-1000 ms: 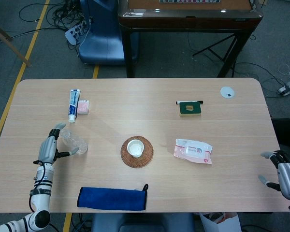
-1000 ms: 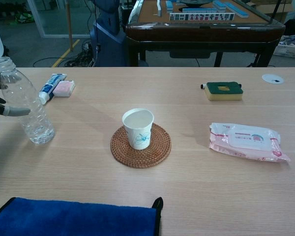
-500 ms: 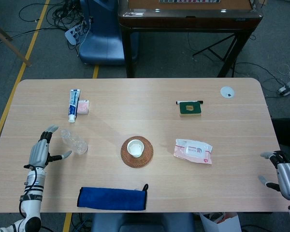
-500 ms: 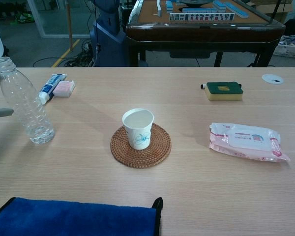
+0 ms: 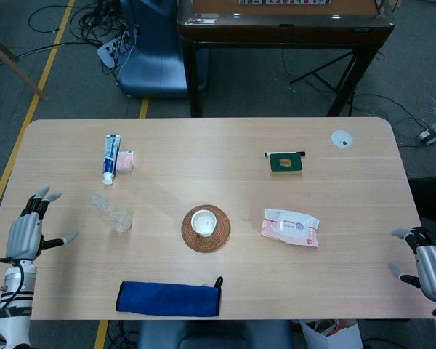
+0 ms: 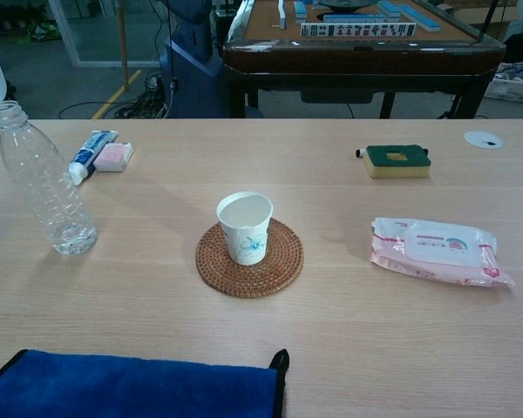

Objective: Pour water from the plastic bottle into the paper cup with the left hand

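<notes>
The clear plastic bottle (image 5: 112,213) (image 6: 44,184) stands upright and uncapped on the table's left side, with a little water at its bottom. A white paper cup (image 5: 203,222) (image 6: 245,227) sits on a round woven coaster (image 5: 206,229) (image 6: 250,257) at the table's middle. My left hand (image 5: 27,230) hovers at the table's left edge, fingers spread, holding nothing, well apart from the bottle. It is out of the chest view. At the far right edge my right hand (image 5: 428,262) hovers with fingers apart and empty.
A folded blue towel (image 5: 168,299) (image 6: 131,386) lies at the front edge. A toothpaste tube (image 5: 110,157) (image 6: 91,155) and pink eraser (image 5: 125,161) lie back left. A sponge (image 5: 285,163) (image 6: 397,160) and a wipes pack (image 5: 291,227) (image 6: 438,251) lie on the right.
My left hand has let go of the bottle and drawn back leftward to the table's edge. The bottle stays standing where it was. The right hand has not moved.
</notes>
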Robot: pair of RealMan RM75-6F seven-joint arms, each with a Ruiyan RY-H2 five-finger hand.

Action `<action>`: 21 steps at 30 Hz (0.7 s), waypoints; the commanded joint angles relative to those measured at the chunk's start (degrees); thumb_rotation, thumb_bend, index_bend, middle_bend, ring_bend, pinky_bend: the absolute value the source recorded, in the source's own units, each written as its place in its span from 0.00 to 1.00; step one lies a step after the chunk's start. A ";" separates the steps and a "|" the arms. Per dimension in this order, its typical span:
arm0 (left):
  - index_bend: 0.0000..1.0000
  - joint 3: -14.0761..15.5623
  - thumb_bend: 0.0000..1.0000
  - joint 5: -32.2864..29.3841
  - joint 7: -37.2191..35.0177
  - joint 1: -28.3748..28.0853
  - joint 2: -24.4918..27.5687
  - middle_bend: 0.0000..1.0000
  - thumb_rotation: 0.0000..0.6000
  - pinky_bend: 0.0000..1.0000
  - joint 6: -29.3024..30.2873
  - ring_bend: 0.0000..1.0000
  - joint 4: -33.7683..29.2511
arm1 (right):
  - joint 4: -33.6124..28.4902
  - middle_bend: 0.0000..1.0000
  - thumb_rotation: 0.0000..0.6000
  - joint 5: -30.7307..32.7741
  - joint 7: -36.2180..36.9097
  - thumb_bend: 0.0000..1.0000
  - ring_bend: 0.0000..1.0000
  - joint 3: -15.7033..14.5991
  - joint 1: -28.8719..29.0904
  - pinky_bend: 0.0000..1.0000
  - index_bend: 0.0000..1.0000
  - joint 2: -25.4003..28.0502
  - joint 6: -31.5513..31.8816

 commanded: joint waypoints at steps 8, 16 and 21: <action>0.30 7.46 0.04 10.35 3.99 4.74 5.19 0.13 1.00 0.15 6.04 0.08 0.66 | -0.21 0.39 1.00 -0.20 -2.46 0.05 0.25 -0.13 -0.09 0.48 0.36 -0.69 0.36; 0.34 10.36 0.05 14.65 16.60 7.09 4.04 0.19 1.00 0.15 10.54 0.11 2.63 | -0.48 0.39 1.00 -0.28 -3.22 0.05 0.25 -0.12 -0.31 0.48 0.36 -0.77 0.81; 0.37 11.17 0.05 14.18 24.63 7.70 3.93 0.25 1.00 0.18 10.52 0.16 -0.60 | -0.97 0.39 1.00 -0.47 -3.40 0.05 0.25 -0.13 -0.31 0.48 0.36 -0.51 0.89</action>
